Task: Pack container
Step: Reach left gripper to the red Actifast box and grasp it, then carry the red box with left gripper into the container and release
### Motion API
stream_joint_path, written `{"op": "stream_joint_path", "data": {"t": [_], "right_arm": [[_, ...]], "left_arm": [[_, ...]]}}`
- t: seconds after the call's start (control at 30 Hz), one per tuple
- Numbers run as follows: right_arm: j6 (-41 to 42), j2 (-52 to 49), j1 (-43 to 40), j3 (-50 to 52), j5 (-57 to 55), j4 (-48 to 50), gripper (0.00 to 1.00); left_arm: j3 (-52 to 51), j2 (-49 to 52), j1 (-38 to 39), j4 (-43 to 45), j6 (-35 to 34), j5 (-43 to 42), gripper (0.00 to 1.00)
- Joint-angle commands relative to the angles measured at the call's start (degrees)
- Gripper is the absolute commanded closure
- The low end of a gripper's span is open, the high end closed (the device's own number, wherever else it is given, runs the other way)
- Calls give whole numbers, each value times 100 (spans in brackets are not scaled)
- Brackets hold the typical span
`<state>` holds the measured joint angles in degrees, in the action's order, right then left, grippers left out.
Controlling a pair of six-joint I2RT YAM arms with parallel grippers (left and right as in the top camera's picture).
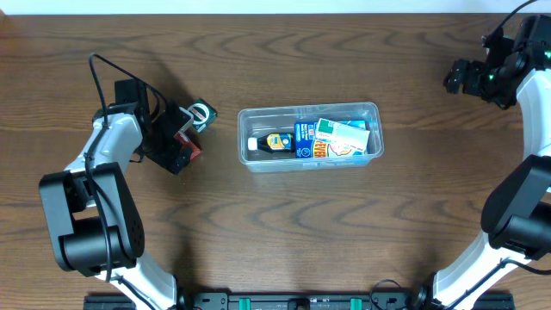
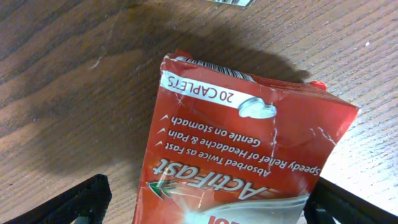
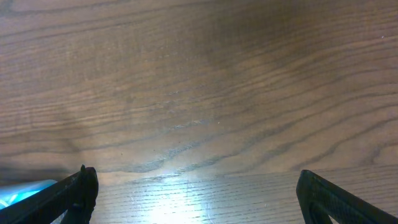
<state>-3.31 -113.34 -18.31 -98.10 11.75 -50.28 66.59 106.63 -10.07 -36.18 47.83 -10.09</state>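
Left wrist view: left gripper point(image 2: 214, 202) spread, straddling red caplet box point(image 2: 249, 143) left of container point(image 1: 243, 129). Centre on flanks, close gently: likely crushes easily; right gripper point(image 3: 205, 196) spread, empty.

**Wording on the red carton point(image 2: 242, 155), seen upside down in the left wrist view**

A white band on the carton read "20 CAPLETS", next to a drawn caplet. Beside it stood three ticked lines in white: "Gentle on stomach", "Speedy Relief of Headache & Pain" and "Absorbed Twice as Fast". Then came the large brand name "ActiFast". In the overhead view, the blue box point(image 1: 304, 139) and the white-and-green box point(image 1: 342, 136) in the container point(image 1: 250, 116) bore print too small to read.
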Motion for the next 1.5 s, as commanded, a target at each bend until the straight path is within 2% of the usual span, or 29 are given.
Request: {"op": "stream_joint_path", "data": {"t": [0.0, 0.17, 0.37, 0.43, 0.63, 0.87, 1.0, 1.23, 1.47], "right_arm": [[70, 168, -15, -107, 4, -4, 1], [70, 168, -15, -107, 4, -4, 1], [70, 168, -15, -107, 4, -4, 1], [70, 168, -15, -107, 4, -4, 1], [70, 168, -15, -107, 4, -4, 1], [70, 168, -15, -107, 4, -4, 1], [70, 168, -15, -107, 4, -4, 1], [70, 168, -15, -107, 4, -4, 1], [70, 168, -15, -107, 4, -4, 1]], "left_arm": [[114, 55, 4, -22, -42, 7, 2], [114, 52, 4, -24, -426, 2, 0], [114, 52, 4, -48, -468, 4, 35], [114, 52, 15, -87, -538, 4, 37], [114, 52, 31, -197, -1215, 4, 37], [114, 52, 31, -256, -3427, 7, 46], [114, 46, 31, -286, -4393, 4, 46], [127, -125, 31, -562, -4815, -42, 46], [581, -752, 31, -1300, -4815, -925, 46]]}}
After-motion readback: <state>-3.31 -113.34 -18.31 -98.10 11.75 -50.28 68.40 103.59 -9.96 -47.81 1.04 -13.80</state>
